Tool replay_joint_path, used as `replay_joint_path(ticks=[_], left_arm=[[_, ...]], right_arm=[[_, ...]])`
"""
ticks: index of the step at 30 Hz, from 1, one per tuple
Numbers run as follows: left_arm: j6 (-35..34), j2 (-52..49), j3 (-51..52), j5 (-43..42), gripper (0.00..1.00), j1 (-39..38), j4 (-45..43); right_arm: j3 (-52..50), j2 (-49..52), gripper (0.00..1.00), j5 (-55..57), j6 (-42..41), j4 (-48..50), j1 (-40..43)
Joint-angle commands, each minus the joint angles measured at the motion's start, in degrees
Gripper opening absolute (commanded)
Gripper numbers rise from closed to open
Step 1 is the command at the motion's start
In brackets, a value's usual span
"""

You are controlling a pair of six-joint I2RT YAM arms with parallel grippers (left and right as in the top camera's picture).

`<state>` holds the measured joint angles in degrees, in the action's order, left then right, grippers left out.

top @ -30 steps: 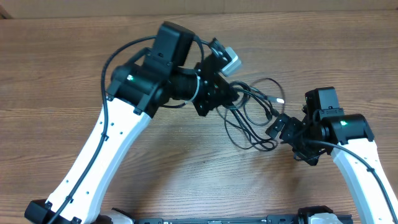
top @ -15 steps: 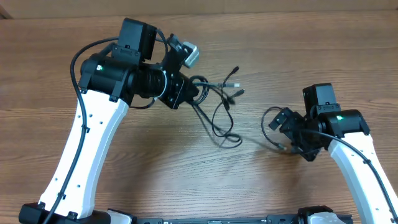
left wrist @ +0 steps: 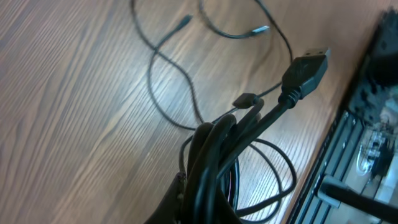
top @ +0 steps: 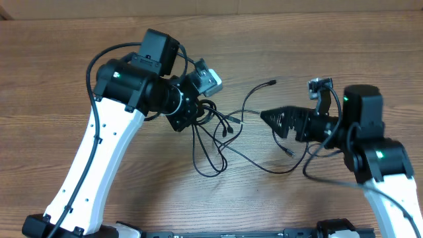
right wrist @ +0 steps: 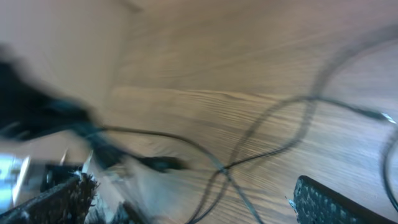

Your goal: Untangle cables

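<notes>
1. The table (top: 317, 53) is a brown wooden top; in the overhead view its grain runs from side to side.
2. Thin black cables (top: 215, 149) lie on it near the middle, in loose loops that cross over one another.
3. One strand leaves the loops toward the far right and ends in a dark plug (top: 272, 82) on bare wood, apart from the rest.
4. Another strand sweeps along the near side to the right and curves back to a second plug (top: 289, 151).
5. In the left wrist view, a wavy strand on the wood (left wrist: 74, 93) ends in a silvery-tipped connector (left wrist: 261, 29).
6. The right wrist view is blurred: crossing strands lie on the wood grain (right wrist: 249, 56).
</notes>
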<state>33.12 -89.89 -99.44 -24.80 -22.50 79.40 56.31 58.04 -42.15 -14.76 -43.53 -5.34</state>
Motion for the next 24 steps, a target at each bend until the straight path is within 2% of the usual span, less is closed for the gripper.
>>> replay_joint_path(ticks=[1,5,10,15,18,20,24], left_arm=[[8.4,1.2,-0.7,-7.3,0.04,-3.1,-0.2],[13.0,1.2,-0.7,-11.1,0.04,-7.0,-1.1],[13.0,1.2,-0.7,-11.3,0.04,-11.3,-5.4],[13.0,1.1,-0.7,-15.6,0.04,-14.5,-9.1],[13.2,1.1,-0.7,-15.7,0.04,-15.8,-10.1],[13.0,1.1,-0.7,-15.8,0.04,-16.3,-10.7],[12.9,1.1,-0.7,-16.6,0.05,-16.6,-10.9]], right_arm=[[-0.1,-4.1,1.0,-7.3,7.9,0.2,-0.2],[-0.1,-7.3,1.0,-10.1,12.4,0.2,-0.2],[-0.1,-9.1,0.99,-14.1,18.8,-0.7,-0.2],[-0.1,-9.1,0.96,-15.5,23.6,-3.5,-0.2],[-0.1,-9.1,0.89,-17.0,24.3,-3.1,-0.2],[-0.1,-9.1,0.81,-17.1,24.3,-3.1,-0.2],[-0.1,-9.1,0.55,-17.1,24.3,-3.1,-0.2]])
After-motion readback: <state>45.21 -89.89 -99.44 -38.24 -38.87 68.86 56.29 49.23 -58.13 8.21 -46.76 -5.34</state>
